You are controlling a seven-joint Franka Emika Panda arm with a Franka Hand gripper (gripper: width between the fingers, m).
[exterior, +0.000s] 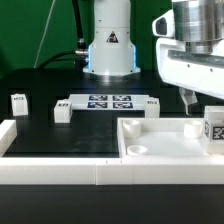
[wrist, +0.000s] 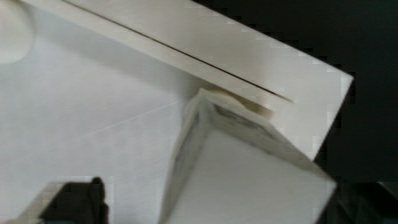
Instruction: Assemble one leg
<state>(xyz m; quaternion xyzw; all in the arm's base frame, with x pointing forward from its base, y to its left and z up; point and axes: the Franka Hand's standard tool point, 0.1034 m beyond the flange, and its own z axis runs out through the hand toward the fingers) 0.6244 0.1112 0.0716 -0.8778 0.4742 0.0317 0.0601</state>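
A white leg (exterior: 213, 128) with a black-and-white tag stands upright in the far right part of the large white rimmed panel (exterior: 165, 150). My gripper (exterior: 208, 106) hangs right over it. One dark finger (exterior: 187, 100) is apart from the leg on the exterior view's left; the other is cut off by the frame edge. In the wrist view the leg (wrist: 258, 165) fills the space between the dark fingertips (wrist: 75, 203), with a gap showing on one side. The gripper (wrist: 228, 205) is open around it. The panel's corner (wrist: 160, 60) lies behind.
Two more legs (exterior: 18, 103) (exterior: 62, 112) stand on the black table at the exterior view's left, and another (exterior: 152, 104) beside the marker board (exterior: 105, 101). A low white wall (exterior: 60, 172) runs along the front and left. The robot base (exterior: 110, 45) is at the back.
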